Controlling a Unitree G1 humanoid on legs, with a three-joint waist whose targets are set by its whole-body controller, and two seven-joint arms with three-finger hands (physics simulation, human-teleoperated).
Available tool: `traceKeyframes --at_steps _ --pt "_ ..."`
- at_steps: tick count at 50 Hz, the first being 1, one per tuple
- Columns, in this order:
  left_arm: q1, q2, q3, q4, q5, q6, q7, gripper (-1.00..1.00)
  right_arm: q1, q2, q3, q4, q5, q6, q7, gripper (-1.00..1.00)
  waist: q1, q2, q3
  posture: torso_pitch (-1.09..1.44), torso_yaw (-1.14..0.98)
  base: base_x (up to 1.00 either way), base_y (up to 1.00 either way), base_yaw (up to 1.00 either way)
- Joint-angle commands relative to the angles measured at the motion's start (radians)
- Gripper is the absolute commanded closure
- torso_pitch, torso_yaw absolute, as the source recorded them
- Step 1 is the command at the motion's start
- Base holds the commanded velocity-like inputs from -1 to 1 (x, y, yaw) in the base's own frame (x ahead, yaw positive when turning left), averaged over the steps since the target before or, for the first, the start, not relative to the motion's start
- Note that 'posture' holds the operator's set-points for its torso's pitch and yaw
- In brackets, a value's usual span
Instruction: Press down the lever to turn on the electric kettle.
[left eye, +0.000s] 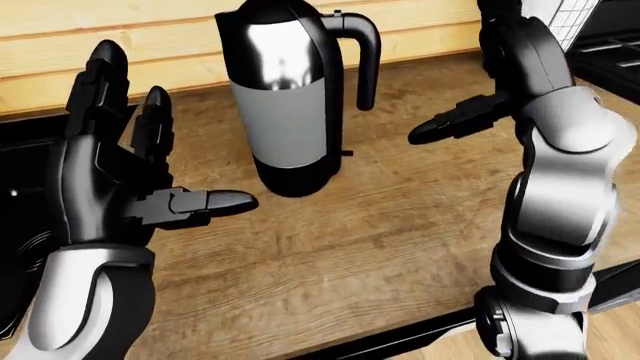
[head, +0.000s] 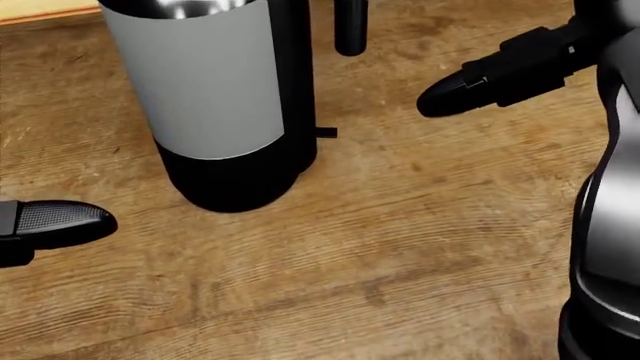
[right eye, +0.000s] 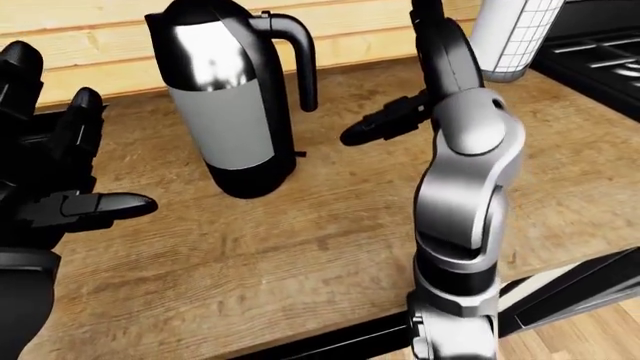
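The electric kettle (left eye: 290, 112), black with a grey and steel body, stands upright on the wooden counter (left eye: 380, 225). Its small black lever (head: 325, 133) sticks out to the right at the base, below the handle (left eye: 365, 56). My left hand (left eye: 165, 142) is open at the left of the left-eye view, fingers spread upward and thumb toward the kettle, not touching it. My right hand (left eye: 462, 112) hovers to the right of the kettle with one finger (head: 470, 82) pointing at the handle side, a gap above the lever. Its other fingers run out of view at the top.
A dark stovetop (left eye: 20, 195) lies left of the counter. A white mesh cylinder (right eye: 512, 34) and a black appliance (right eye: 600, 45) stand at the top right. A wooden wall (left eye: 180, 30) rises behind the kettle. The counter's edge (left eye: 400, 334) runs along the bottom.
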Motion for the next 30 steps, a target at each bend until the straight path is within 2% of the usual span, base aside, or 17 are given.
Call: traceKeyframes --at_steps 1,13,30 --pt "-0.024 0.014 0.015 -0.018 -0.002 -0.025 0.001 -1.0 -0.041 -0.013 -0.005 -0.004 -0.002 -0.026 -0.007 -1.0 -0.001 -0.002 -0.023 0.0 0.0 0.0 0.0 0.0" --pt "-0.03 0.03 0.03 -0.03 -0.043 -0.016 0.027 -1.0 -0.119 -0.009 0.003 0.214 0.03 -0.107 -0.012 -1.0 -0.002 0.0 -0.025 0.0 0.0 0.0 0.0 0.0" --pt "-0.051 0.064 0.042 -0.016 -0.097 -0.023 0.066 -1.0 -0.166 0.012 0.013 0.364 0.062 -0.173 -0.038 -1.0 0.0 0.002 -0.023 0.0 0.0 0.0 0.0 0.0"
